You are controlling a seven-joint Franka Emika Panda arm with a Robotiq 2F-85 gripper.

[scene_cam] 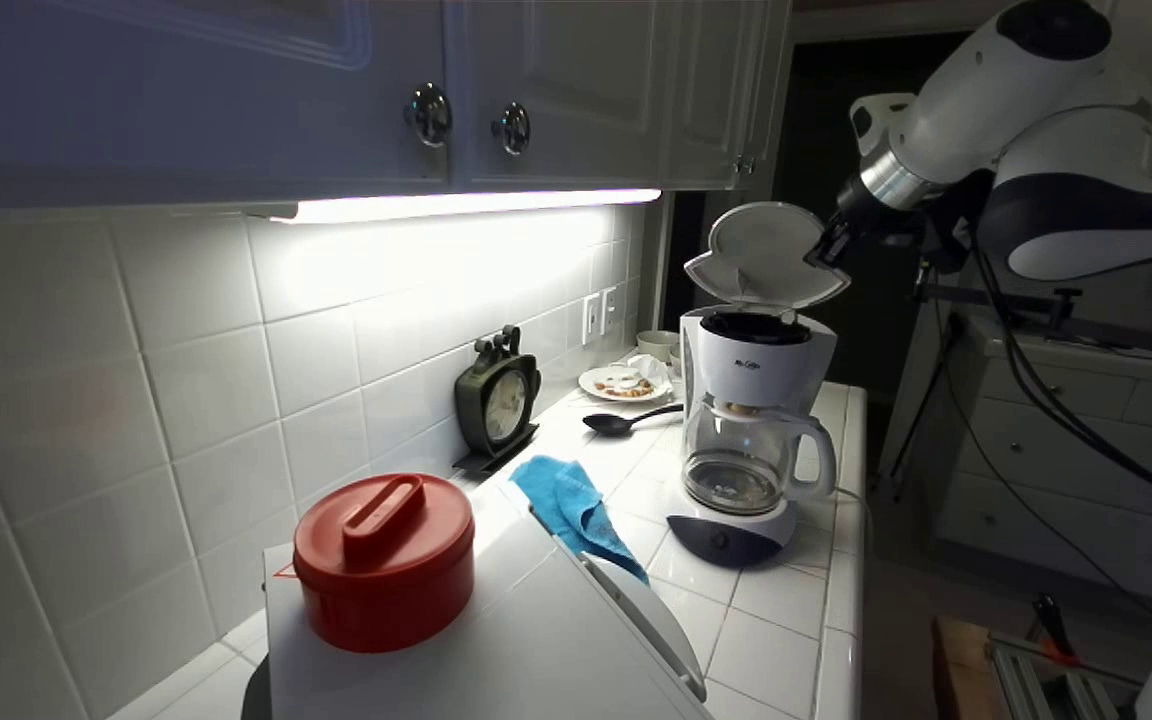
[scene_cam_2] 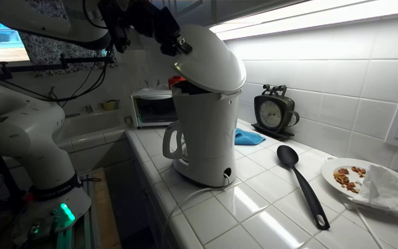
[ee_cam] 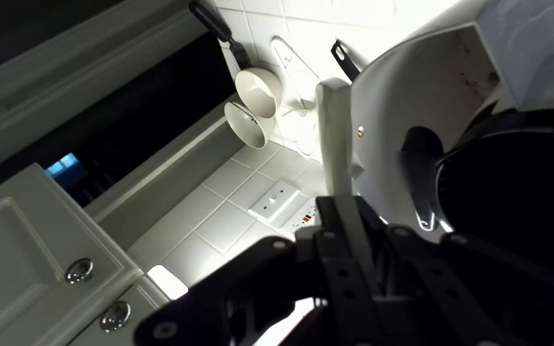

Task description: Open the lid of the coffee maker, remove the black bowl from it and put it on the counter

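Observation:
The white coffee maker (scene_cam: 758, 370) stands on the white tiled counter (scene_cam: 766, 640) and shows in both exterior views (scene_cam_2: 206, 138). Its round white lid (scene_cam: 766, 255) is raised, tilted up on its hinge; its outer side shows in an exterior view (scene_cam_2: 209, 58). The black bowl (scene_cam: 756, 328) sits inside the open top; in the wrist view it is a dark round shape (ee_cam: 512, 182) at the right. My gripper (scene_cam: 826, 256) is at the lid's edge in both exterior views (scene_cam_2: 184, 47). In the wrist view, the gripper (ee_cam: 346, 204) has the lid's edge (ee_cam: 333, 134) clamped between its fingers.
A black spoon (scene_cam_2: 302, 186), a plate of nuts (scene_cam_2: 333, 173) and a blue cloth (scene_cam: 576, 505) lie around the coffee maker. A clock (scene_cam: 501, 400) stands by the wall. A red-lidded container (scene_cam: 386, 560) sits on a white toaster oven. Cabinets (scene_cam: 556, 90) hang above.

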